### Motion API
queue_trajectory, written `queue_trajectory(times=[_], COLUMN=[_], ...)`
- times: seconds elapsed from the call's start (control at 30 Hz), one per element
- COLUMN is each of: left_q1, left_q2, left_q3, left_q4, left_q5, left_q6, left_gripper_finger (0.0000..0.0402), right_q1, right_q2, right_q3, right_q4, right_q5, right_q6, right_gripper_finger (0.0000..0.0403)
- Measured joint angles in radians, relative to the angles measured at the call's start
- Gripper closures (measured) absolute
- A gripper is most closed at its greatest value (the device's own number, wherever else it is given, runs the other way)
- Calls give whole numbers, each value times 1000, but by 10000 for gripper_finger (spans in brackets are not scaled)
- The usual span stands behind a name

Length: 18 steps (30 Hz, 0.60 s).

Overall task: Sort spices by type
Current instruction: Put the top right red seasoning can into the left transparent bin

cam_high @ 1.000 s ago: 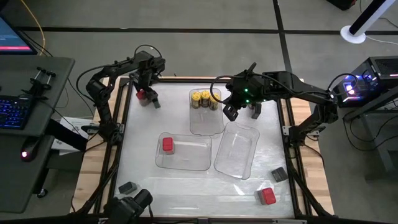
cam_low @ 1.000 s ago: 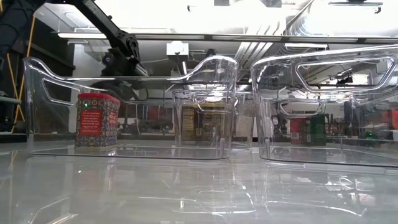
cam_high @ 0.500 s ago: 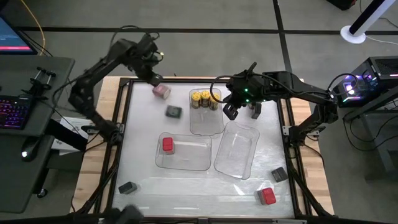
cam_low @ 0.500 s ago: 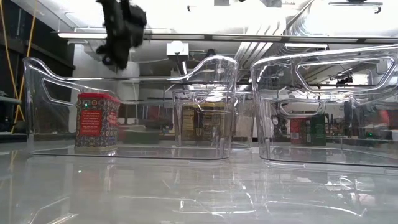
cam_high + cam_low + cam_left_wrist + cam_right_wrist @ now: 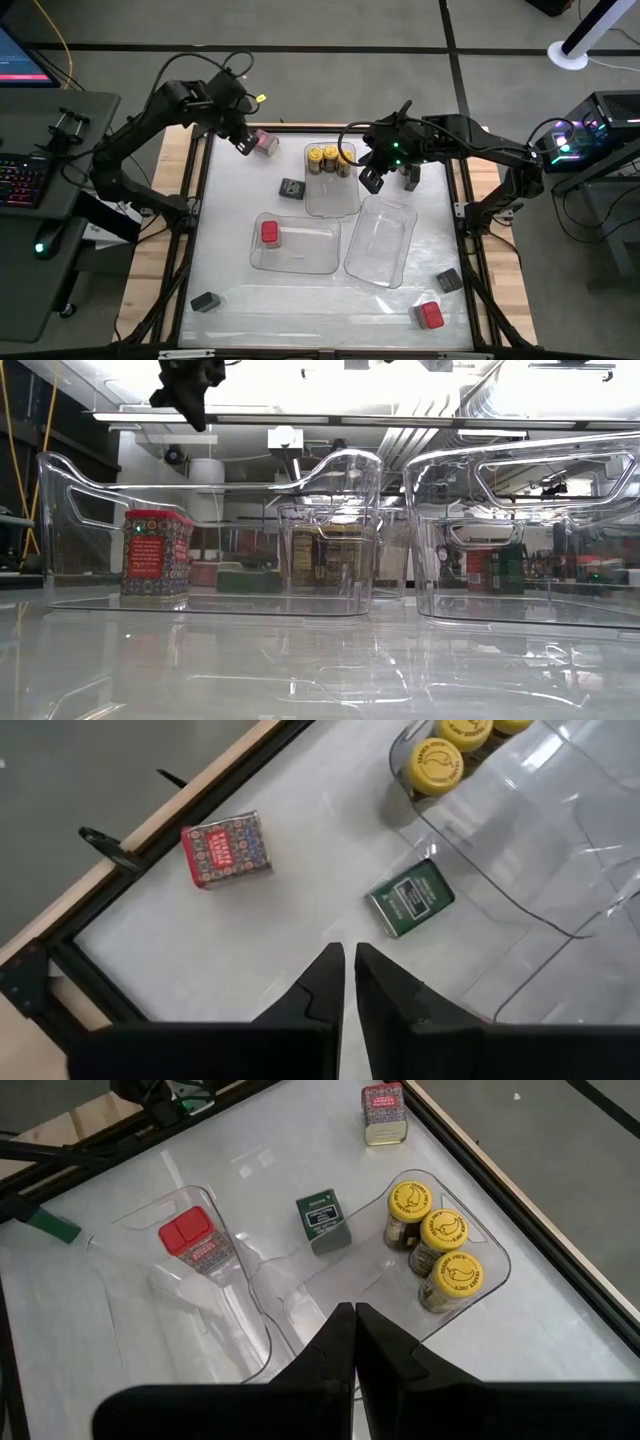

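only partly visible behind the right gripper [image 5: 372, 178], a red tin [image 5: 411, 178] hides; both grippers clenched empty, left gripper [image 5: 348, 960] raised.

So the count: three yellow-lidded jars [image 5: 329, 158], four red tins [image 5: 269, 232] [image 5: 264, 143] [image 5: 430, 315], four dark tins [image 5: 291, 189] [image 5: 205, 301] [image 5: 448, 280], and three clear trays [image 5: 300, 262] [image 5: 392, 262] [image 5: 345, 203] on the table [image 5: 230, 205].

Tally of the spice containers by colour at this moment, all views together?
Yellow-lidded jars: 3
Red tins: 4
Dark tins: 4
Total: 11
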Motion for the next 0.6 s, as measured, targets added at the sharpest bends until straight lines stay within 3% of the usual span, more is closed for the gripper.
queue_trajectory(times=[0.33,0.6], left_q1=[0,-6], left_q2=[78,172], left_q3=[0,0], left_q4=[38,51], left_q5=[-24,-31], left_q6=[15,29], left_gripper_finger=[383,382], right_q1=[0,0], right_q2=[0,0], right_q3=[0,0], right_q4=[-88,-281], right_q5=[9,125], right_q6=[2,53], right_gripper_finger=[403,403])
